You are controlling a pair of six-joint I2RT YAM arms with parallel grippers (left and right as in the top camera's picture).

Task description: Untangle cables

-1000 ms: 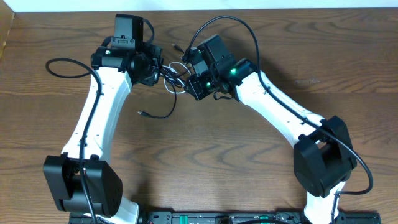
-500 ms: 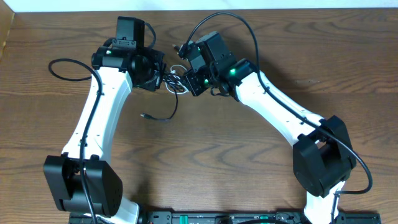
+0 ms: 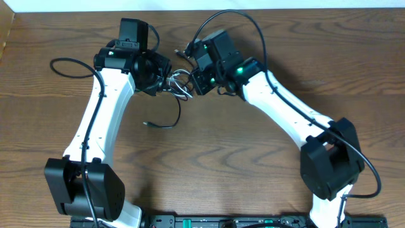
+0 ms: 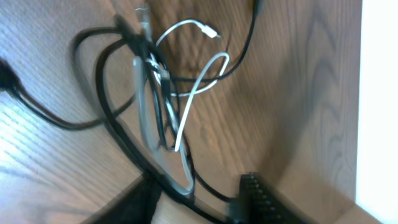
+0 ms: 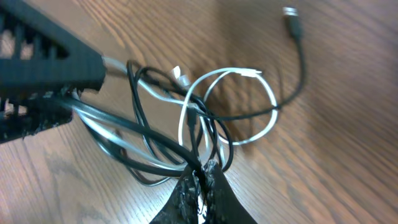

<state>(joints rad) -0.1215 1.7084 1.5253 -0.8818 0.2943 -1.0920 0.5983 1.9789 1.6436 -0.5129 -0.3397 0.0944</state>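
Cables [image 5: 194, 111] sit knotted at the overhead view's upper centre, no cord free yet. Right claw [image 5: 200, 180] pinches the bundle. Left claw [image 4: 196, 196] straddles strands, grip unclear. All the separating remains.

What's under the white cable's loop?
Bare brown wooden table shows through the loop of thin white cable, with one thin black cable crossing it. The right gripper hides the pinched strands.

Brown wood-grain table [image 3: 209, 168] seen in all views. White strip [image 3: 266, 4] noted along far edge. Pale tan object [image 3: 5, 28] partly cut off at far-left corner.
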